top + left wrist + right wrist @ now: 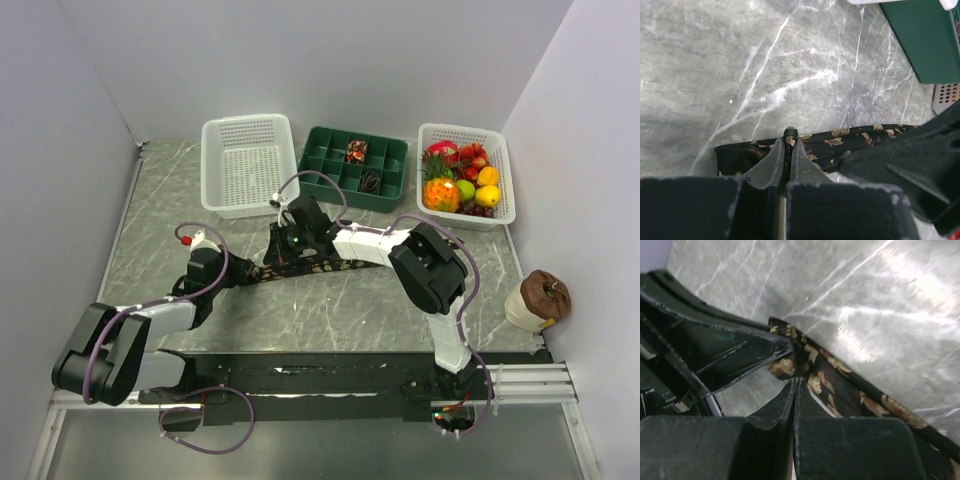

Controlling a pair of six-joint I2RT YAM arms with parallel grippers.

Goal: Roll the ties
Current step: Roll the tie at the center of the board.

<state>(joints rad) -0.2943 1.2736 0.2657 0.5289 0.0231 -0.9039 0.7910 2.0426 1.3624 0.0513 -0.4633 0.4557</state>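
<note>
At the middle of the marble table [330, 310] the tie [330, 266] lies flat. It is black-brown with small tan marks. In the top view its long axis runs nearly from 9 o'clock to 3 o'clock, and the 3 o'clock end sits a little farther from the arm bases.

The left gripper [790, 142] is at the 9 o'clock end. Its fingers are pressed together, with a small fold of the tie's edge pinched between the tips.

The right gripper [796, 382] comes down on the tie just toward 3 o'clock from the left one, so the two grippers are close beside each other. Its fingers are closed and the tips touch the cloth. It is not clear whether any cloth is between them.

Toward 12 o'clock, three containers stand in a row at the wall. The white basket [222, 170] is on the left. The green tray [392, 180] is in the middle, with a reddish coil [356, 151] in one compartment and a dark coil [369, 182] in another. The fruit basket [502, 170] is on the right.
</note>
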